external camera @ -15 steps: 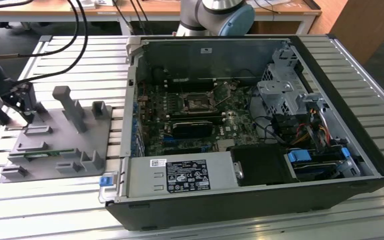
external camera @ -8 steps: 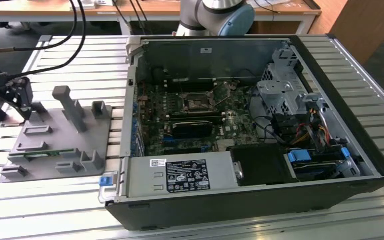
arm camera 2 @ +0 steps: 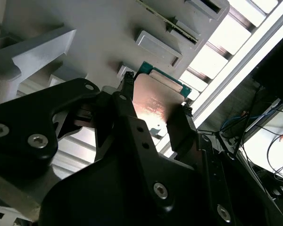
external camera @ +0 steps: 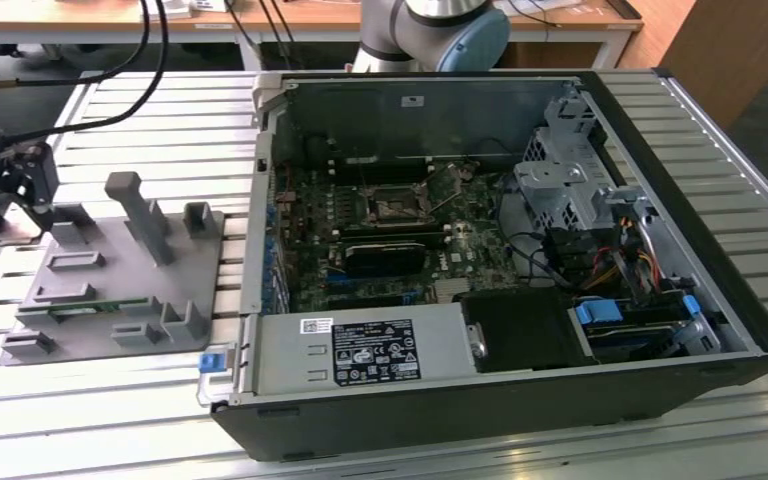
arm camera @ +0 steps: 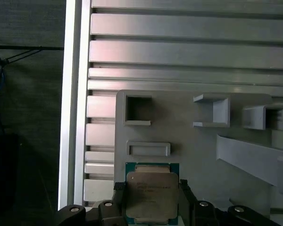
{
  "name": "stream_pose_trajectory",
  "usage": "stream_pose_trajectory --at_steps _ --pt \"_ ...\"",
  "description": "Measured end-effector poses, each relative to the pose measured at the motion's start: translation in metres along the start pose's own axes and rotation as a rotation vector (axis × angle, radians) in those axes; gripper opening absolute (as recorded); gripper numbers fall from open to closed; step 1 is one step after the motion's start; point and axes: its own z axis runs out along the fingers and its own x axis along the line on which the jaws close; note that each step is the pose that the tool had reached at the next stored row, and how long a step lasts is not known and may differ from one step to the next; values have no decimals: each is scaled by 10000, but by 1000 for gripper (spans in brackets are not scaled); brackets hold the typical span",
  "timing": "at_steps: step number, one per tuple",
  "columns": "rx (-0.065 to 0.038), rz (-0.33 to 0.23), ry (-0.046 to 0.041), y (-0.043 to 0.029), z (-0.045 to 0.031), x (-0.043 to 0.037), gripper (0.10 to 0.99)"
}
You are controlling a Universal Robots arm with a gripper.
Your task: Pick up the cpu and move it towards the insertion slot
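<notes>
My gripper (arm camera 2: 155,101) was clamped on the cpu (arm camera: 150,190) (pick step done, I judged) above the grey fixture (arm camera: 188,150); reaching the insertion slot (external camera: 395,207), well apart, called for clearing the case wall (external camera: 267,200).

Slatted metal table (external camera: 91,405) with grey holder (external camera: 115,292), computer case (external camera: 491,412)

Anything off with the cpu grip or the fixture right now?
Nothing stands out. The cpu sits square in the gripper, over the grey fixture; no tilt or damage visible.
</notes>
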Motion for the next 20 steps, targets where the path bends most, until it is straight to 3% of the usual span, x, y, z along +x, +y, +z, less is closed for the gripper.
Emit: stream_pose_trajectory --at_steps 20 --pt "1 0 1 6 -332 2 529"
